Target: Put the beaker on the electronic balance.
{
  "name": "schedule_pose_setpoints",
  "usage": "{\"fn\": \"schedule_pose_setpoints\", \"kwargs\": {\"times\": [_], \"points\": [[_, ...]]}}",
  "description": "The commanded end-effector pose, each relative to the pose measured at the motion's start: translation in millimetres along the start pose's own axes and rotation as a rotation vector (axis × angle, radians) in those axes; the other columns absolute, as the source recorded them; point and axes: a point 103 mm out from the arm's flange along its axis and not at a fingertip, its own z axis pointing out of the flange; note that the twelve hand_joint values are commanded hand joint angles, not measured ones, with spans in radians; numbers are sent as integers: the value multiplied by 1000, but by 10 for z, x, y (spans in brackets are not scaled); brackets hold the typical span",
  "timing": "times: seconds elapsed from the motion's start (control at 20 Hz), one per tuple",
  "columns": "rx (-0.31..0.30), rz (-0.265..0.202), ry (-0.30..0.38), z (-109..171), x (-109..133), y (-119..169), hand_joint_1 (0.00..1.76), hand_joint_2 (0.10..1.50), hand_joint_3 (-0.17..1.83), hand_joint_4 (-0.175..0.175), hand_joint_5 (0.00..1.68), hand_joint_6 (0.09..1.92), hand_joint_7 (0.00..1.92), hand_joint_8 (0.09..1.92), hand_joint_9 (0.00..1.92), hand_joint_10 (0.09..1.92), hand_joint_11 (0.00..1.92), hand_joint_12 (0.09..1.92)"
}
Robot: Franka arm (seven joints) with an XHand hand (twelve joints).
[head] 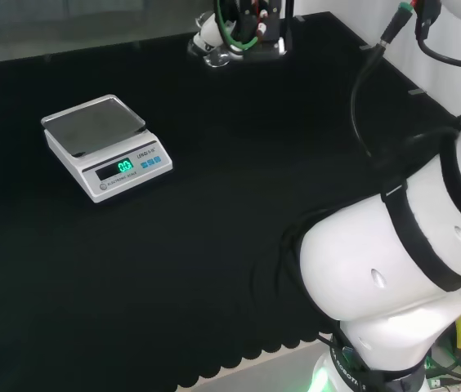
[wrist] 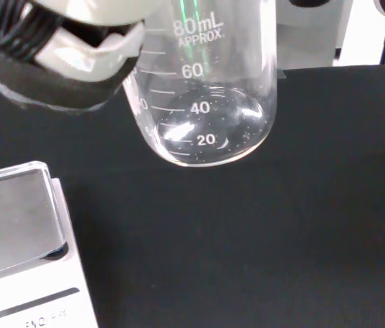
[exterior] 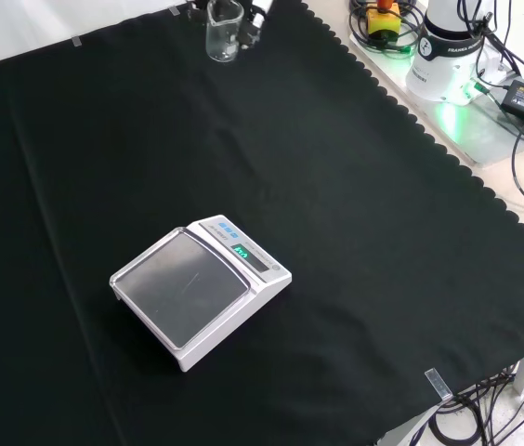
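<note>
Beaker (exterior: 224, 39) is held upright well above the desk (exterior: 383, 232) in the front view — well apart from the balance (exterior: 201, 290). Hand (wrist: 90, 55) is closed on it.

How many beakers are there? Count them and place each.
1. The beaker is at the top edge of the front view, in the hand, far from the balance. No others are visible.

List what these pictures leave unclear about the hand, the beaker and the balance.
- Hand: wrist view shows a blurred part against the beaker; front view cuts it off at the top edge, so its exact grip is unclear.
- Beaker contents: too clear to tell.
- Balance display: too small in front view.
</note>
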Motion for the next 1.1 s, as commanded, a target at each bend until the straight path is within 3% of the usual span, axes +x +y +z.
{"fn": "schedule_pose_setpoints", "kwargs": {"times": [0.05,0.3,0.55,0.7,0.8,1.1], "points": [[23,53,18,64,163,-230,1232,593,645,-175,1542,136,1846,87,1920,87,1692,540],[42,29,-7,292,183,-215,1232,591,648,-175,1544,134,1848,87,1920,87,1691,541],[48,-73,-33,430,318,-38,1232,590,651,-175,1545,132,1849,87,1920,87,1689,542],[46,-133,-57,486,446,123,1232,589,652,-175,1546,131,1851,87,1920,87,1689,543],[40,-161,-36,537,538,233,1232,588,653,-175,1547,130,1853,87,1920,87,1689,544],[37,-188,-41,798,991,529,1233,586,656,-175,1549,127,1857,87,1920,87,1692,549]]}}
